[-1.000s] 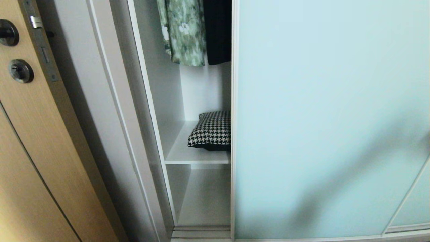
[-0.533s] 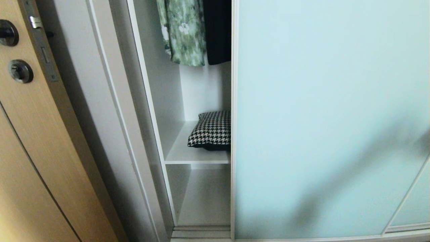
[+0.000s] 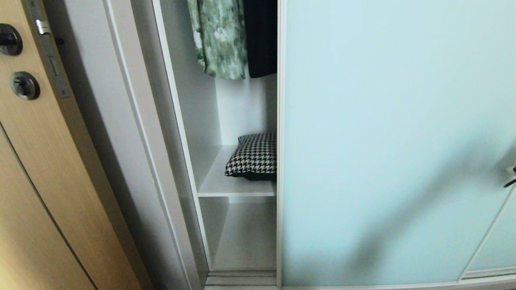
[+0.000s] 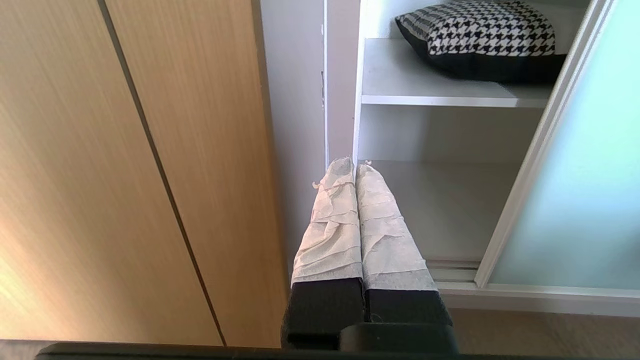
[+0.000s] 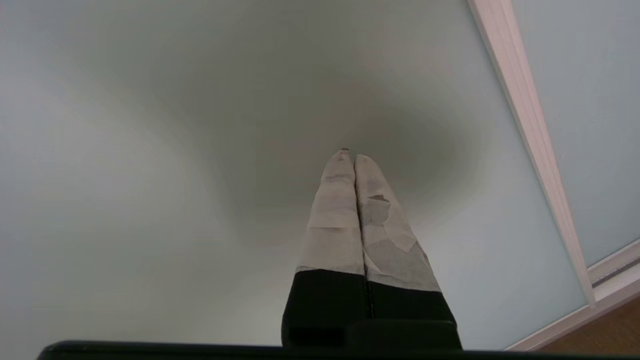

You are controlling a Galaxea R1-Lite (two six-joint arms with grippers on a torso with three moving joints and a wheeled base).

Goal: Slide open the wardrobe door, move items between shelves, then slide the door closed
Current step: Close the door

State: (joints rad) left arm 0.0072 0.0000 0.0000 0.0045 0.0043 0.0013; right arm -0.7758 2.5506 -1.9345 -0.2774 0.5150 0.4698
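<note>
Now the sliding wardrobe door (image 3: 395,141) covers most of the wardrobe, leaving a narrow opening at its left edge. Inside, the houndstooth cushion (image 3: 254,156) lies on the upper shelf (image 3: 217,186), partly hidden behind the door frame. The right hand (image 5: 349,159) is clenched and empty, probably just touching the glass. The left hand (image 4: 349,166) is clenched too, near the opening.

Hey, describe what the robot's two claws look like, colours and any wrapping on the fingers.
Both claws look alike. The left claw has two long, tapering fingers wrapped in wrinkled off-white tape with frayed ends, on black bases. The right claw has the same pale wrapping over black bases; its tape is torn and peeling on one finger. A black bar runs beneath each.
</note>
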